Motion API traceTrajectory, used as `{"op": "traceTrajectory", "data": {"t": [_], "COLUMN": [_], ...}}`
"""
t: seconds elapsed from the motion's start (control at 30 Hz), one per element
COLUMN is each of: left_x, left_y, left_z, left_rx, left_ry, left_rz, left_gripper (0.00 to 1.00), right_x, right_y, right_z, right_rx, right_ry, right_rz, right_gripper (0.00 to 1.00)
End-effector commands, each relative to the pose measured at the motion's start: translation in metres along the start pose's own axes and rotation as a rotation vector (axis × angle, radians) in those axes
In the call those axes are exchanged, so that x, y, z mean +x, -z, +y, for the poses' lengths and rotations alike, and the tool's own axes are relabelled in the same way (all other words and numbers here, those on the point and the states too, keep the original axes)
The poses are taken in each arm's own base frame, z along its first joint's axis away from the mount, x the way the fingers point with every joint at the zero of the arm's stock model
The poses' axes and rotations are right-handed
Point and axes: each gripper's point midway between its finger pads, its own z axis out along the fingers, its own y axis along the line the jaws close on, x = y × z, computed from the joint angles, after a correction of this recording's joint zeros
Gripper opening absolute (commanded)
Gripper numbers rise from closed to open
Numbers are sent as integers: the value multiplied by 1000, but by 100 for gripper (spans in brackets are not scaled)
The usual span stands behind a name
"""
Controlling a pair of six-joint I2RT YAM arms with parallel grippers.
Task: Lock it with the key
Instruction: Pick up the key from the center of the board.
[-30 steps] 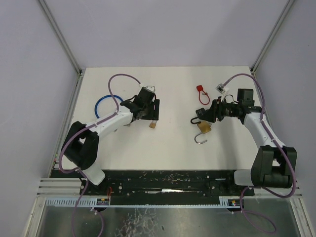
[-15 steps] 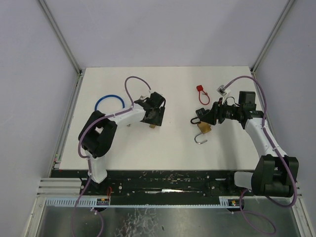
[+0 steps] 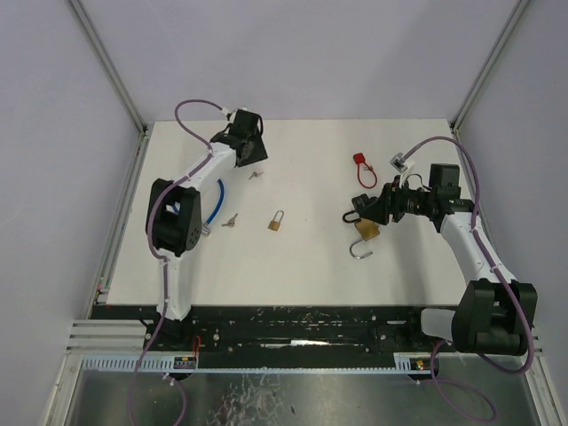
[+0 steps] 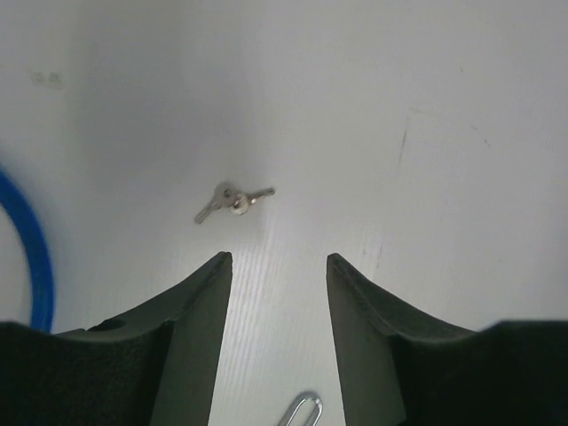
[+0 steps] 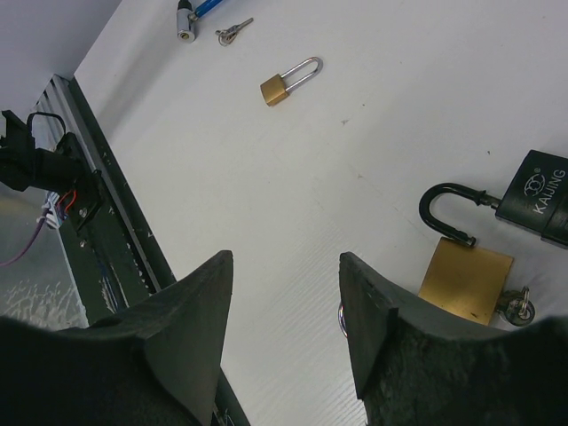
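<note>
My left gripper [image 3: 248, 153] [image 4: 277, 257] is open and empty at the back left of the table. A small silver key [image 4: 232, 201] lies on the table just beyond its fingertips and also shows in the top view [image 3: 256, 174]. A small brass padlock [image 3: 277, 221] [image 5: 286, 82] lies mid-table, its shackle shut. A second key [image 3: 229, 220] [image 5: 232, 32] lies to its left. My right gripper [image 3: 366, 207] [image 5: 286, 256] is open and empty beside a black padlock [image 5: 537, 200] with an open shackle and a larger brass padlock [image 3: 368, 231] [image 5: 466, 280].
A blue cable lock [image 3: 216, 200] [image 4: 27, 248] lies at the left, partly under the left arm. A red tag [image 3: 359, 160] lies at the back right. A silver loop [image 4: 302, 413] shows between the left fingers. The black front rail [image 5: 98, 231] borders the table.
My left arm has swung from mid-table to the back left, uncovering the small brass padlock and the second key. The right arm has barely moved.
</note>
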Motion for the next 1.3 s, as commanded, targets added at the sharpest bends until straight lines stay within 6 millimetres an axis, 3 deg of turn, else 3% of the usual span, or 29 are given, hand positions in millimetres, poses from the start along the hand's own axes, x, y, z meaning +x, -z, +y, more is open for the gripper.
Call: {"op": "traceTrajectory", "data": {"t": [0.0, 0.17, 0.4, 1.27], "left_x": [2, 3, -3, 19], "left_y": [-26, -50, -68, -91], "left_z": [-3, 7, 21, 37], "left_rx": [-81, -149, -198, -233], "left_ry": [92, 102, 96, 117], "left_rz": [9, 18, 16, 70], "left_gripper": [44, 39, 33, 23], "right_x": [-7, -6, -6, -5], "right_y": [1, -2, -5, -6], "right_z": [3, 0, -6, -12], "right_rx": [-12, -15, -15, -2], "right_ry": [45, 30, 12, 11], "right_rz": [-13, -3, 10, 26], "right_gripper": [58, 58, 58, 58]}}
